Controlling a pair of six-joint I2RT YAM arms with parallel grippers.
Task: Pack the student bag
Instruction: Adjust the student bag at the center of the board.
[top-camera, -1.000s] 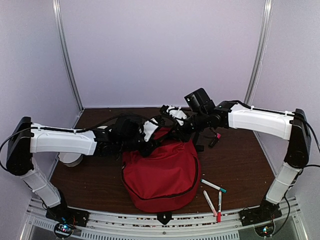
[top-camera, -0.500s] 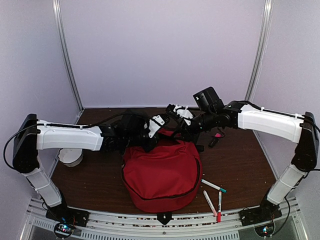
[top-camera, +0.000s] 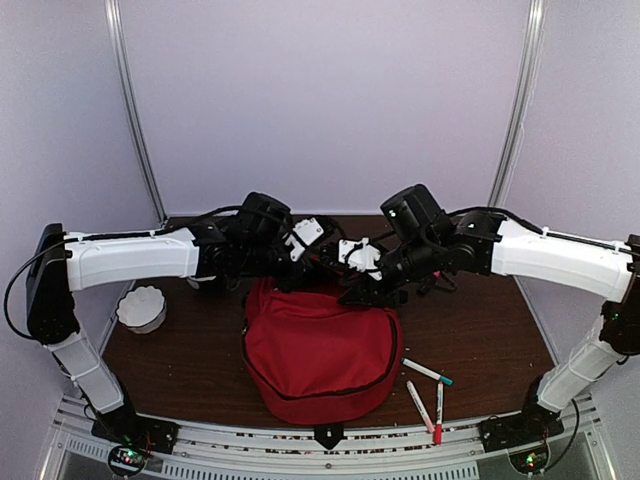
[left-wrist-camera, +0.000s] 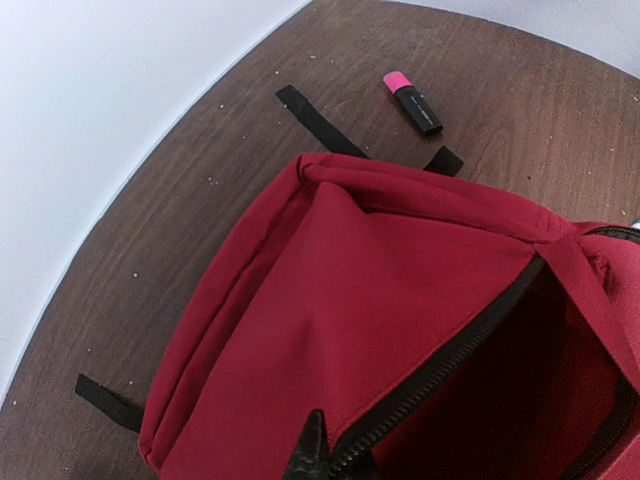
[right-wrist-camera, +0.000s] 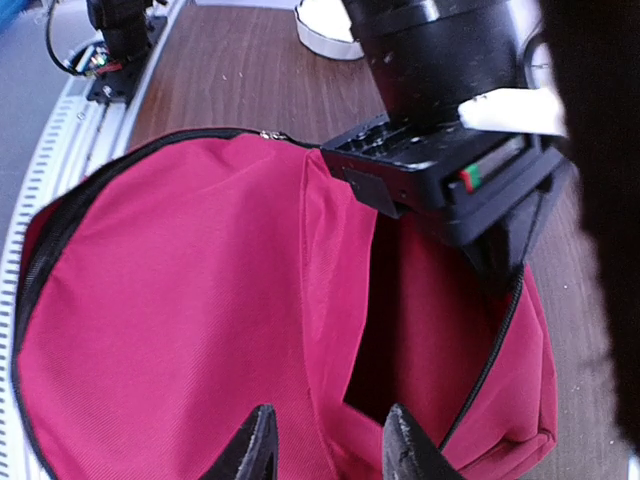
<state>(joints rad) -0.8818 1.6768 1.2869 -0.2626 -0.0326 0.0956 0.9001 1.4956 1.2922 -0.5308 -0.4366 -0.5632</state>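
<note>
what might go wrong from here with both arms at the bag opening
1. The left fingers pinch only the thin zipper edge of the bag; it may slip and the opening sag shut.
2. The right fingers, open, sit very close to the left arm over the bag; they might collide or snag fabric.

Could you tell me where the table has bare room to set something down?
Bare table lies right of the student bag, behind the markers, and front-left between the white bowl and bag. Crowded behind the bag, where left arm and right arm meet.
</note>
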